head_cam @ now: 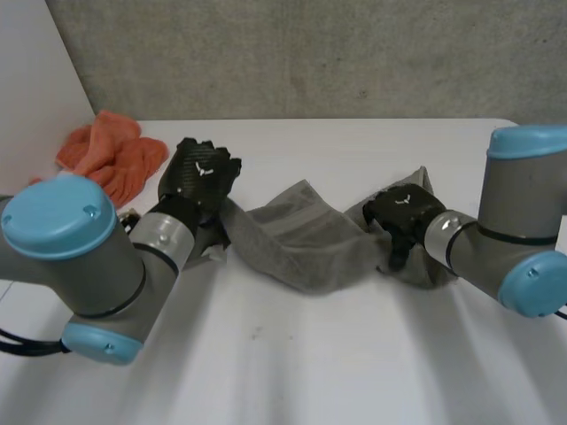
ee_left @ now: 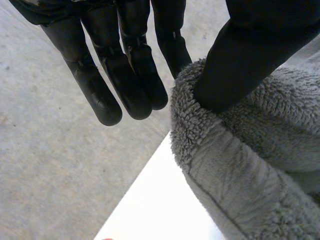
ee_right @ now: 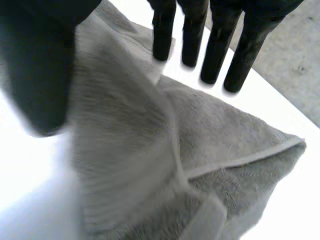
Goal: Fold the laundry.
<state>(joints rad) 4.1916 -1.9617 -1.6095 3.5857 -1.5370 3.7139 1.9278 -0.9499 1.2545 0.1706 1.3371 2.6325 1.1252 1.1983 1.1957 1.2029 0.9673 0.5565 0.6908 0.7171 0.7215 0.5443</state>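
A grey towel sags between my two hands above the white table. My left hand is raised over the table's left part and holds the towel's left end. In its wrist view the thumb presses into the towel's hemmed edge while the fingers stay straight beside it. My right hand rests at the towel's right end. There its fingers are straight and the thumb stands wide apart, with a ridge of towel lying loose under the palm.
A crumpled orange cloth lies at the table's far left corner, just behind my left hand. A grey wall runs behind the table. The table's edge passes under the left hand, with the grey wall beyond it.
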